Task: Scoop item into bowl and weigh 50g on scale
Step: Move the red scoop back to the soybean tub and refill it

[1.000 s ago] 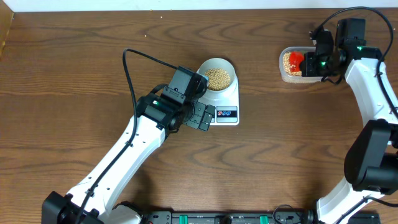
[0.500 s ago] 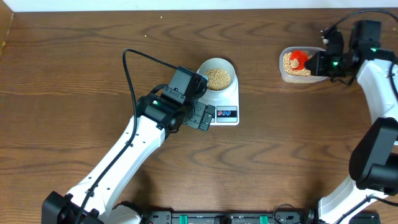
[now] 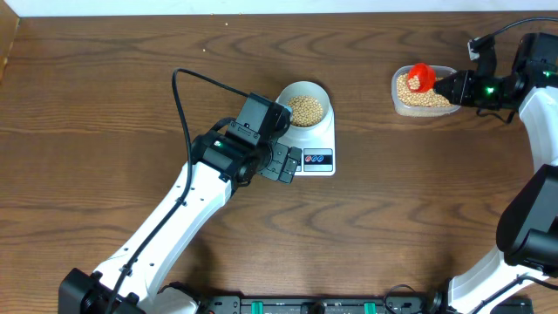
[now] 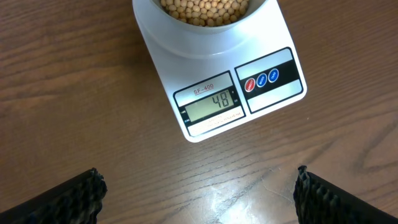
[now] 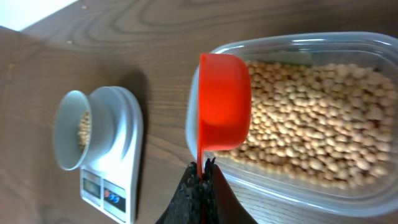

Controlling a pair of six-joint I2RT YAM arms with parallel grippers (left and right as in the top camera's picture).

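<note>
The pale bowl [image 3: 305, 107] of tan beans [image 4: 205, 7] stands on the white scale [image 3: 318, 160], whose display [image 4: 211, 104] reads 48. My left gripper [image 4: 199, 200] hovers open over bare wood just in front of the scale, and its fingers [image 4: 65, 198] hold nothing. My right gripper [image 5: 203, 171] is shut on the handle of a red scoop [image 5: 224, 102]. The scoop [image 3: 421, 77] sits over the left end of the clear tub [image 3: 423, 108] of beans [image 5: 311, 130]. Its outer side faces the wrist camera, so its contents are hidden.
The left arm's black cable [image 3: 187, 83] loops over the wood left of the scale. The table's far edge [image 3: 261, 14] runs along the top of the overhead view. The right arm [image 3: 536, 96] stands at the right edge.
My right arm has drawn back to the right. The red scoop has come up out of the beans toward the tub's far left rim. The left arm has not moved.
</note>
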